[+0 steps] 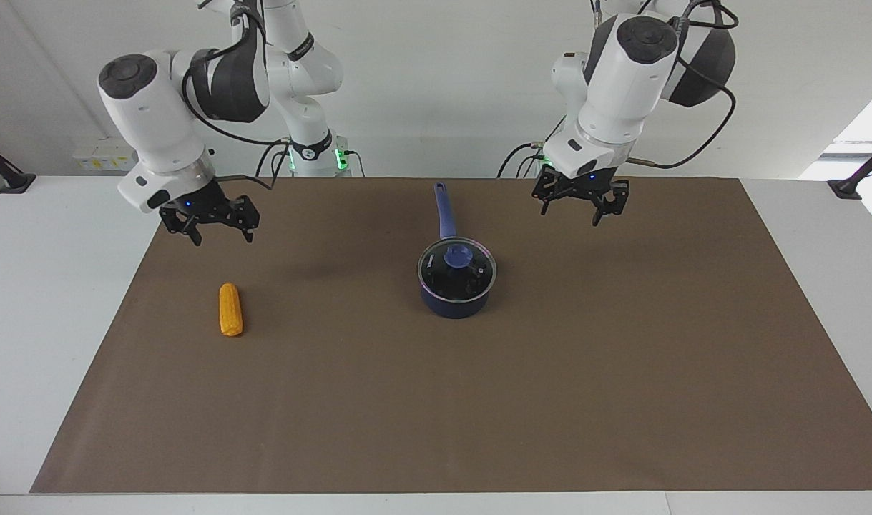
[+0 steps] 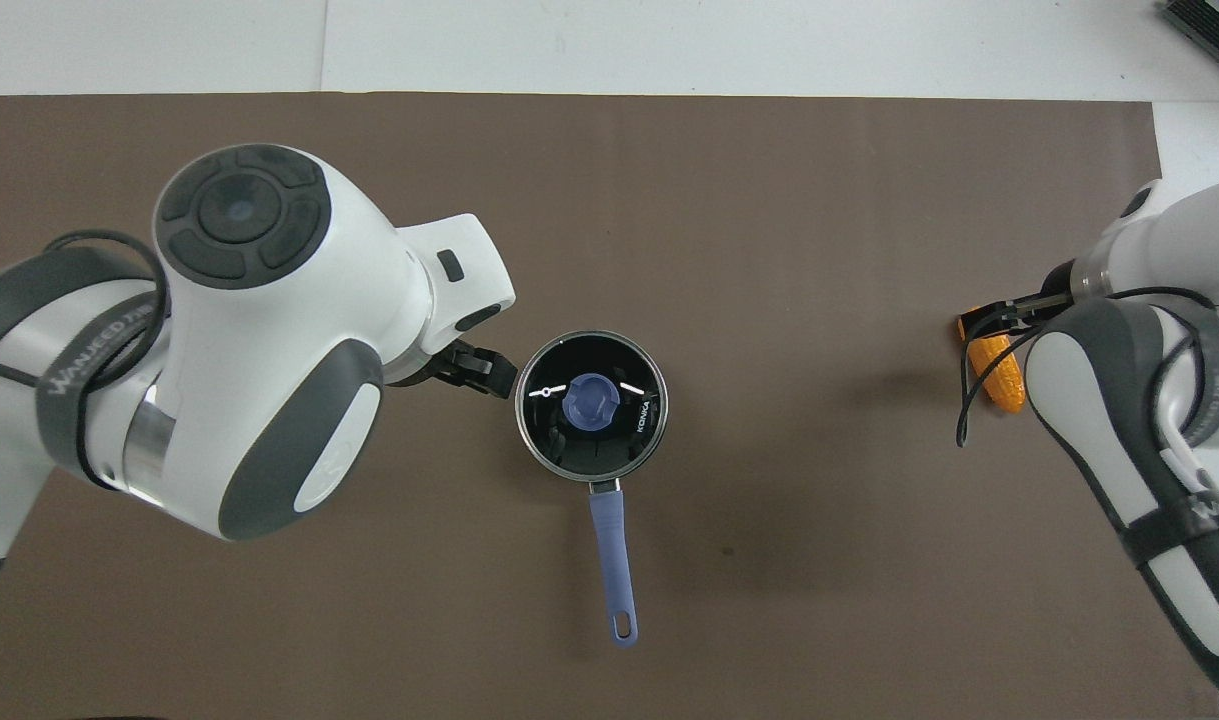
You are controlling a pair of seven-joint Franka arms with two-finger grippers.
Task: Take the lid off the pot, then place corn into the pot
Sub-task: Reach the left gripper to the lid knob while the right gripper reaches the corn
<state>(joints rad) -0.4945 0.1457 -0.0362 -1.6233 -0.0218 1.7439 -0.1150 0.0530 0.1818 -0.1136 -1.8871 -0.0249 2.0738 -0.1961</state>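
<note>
Overhead, the wide-open right claw (image 1: 208, 227) hangs above the partly hidden corn (image 2: 1004, 375); the left claw (image 1: 581, 202), also wide, hangs beside the lidded pot (image 1: 456, 299).

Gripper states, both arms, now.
Left gripper: open, empty, in the air beside the pot.
Right gripper: open, empty, in the air near the corn.

Bright, even light, soft shadows on the brown mat (image 1: 621, 372), sharp focus, perhaps daylight glare at one edge.
</note>
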